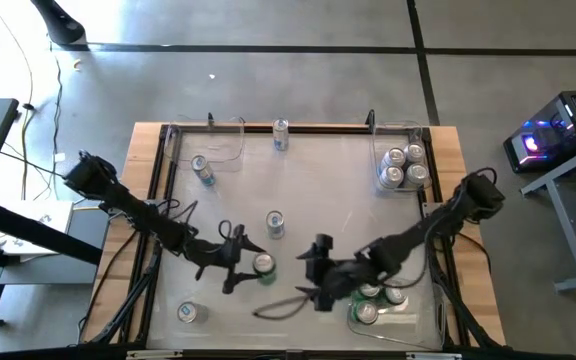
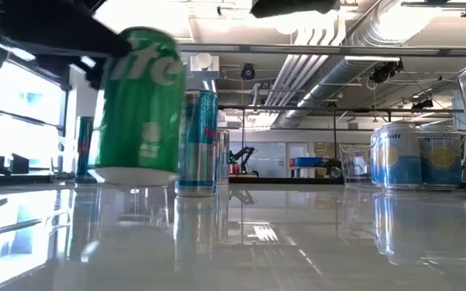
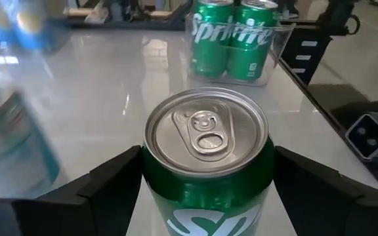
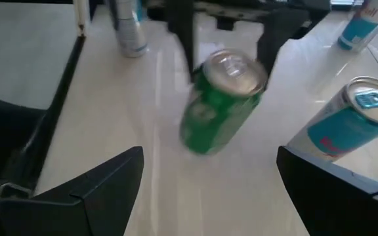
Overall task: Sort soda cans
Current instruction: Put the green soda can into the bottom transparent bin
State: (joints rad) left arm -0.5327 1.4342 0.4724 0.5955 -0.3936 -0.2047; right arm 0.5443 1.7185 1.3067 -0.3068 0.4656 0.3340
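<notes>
A green Sprite can (image 3: 205, 141) sits between my left gripper's (image 1: 252, 263) fingers near the table's middle, toward the near edge. In the low view the green can (image 2: 140, 105) hangs above the tabletop. My right gripper (image 1: 311, 272) is open just to the right of it, facing the can (image 4: 222, 108), and touches nothing. More green cans (image 1: 368, 303) stand in the near right bin. Silver-white cans (image 1: 404, 166) stand in the far right bin. Several blue cans stand on their bases on the table, one (image 1: 275, 225) just beyond the held can. My left gripper pinches the green can by its upper wall (image 3: 176, 190) just below the silver top, one finger (image 3: 110, 187) on each side. The fingers come slanting down from the table's left. The can is lifted clear of the table and slightly tilted (image 2: 140, 174).
Clear plastic bins sit at the far left (image 1: 230, 135), far right (image 1: 378, 150) and near right (image 1: 408, 320) of the glossy tabletop. Blue cans stand at the far edge (image 1: 280, 134), far left (image 1: 203, 170) and near left (image 1: 188, 312). A thin dark cable (image 1: 278, 305) hangs from my right gripper.
</notes>
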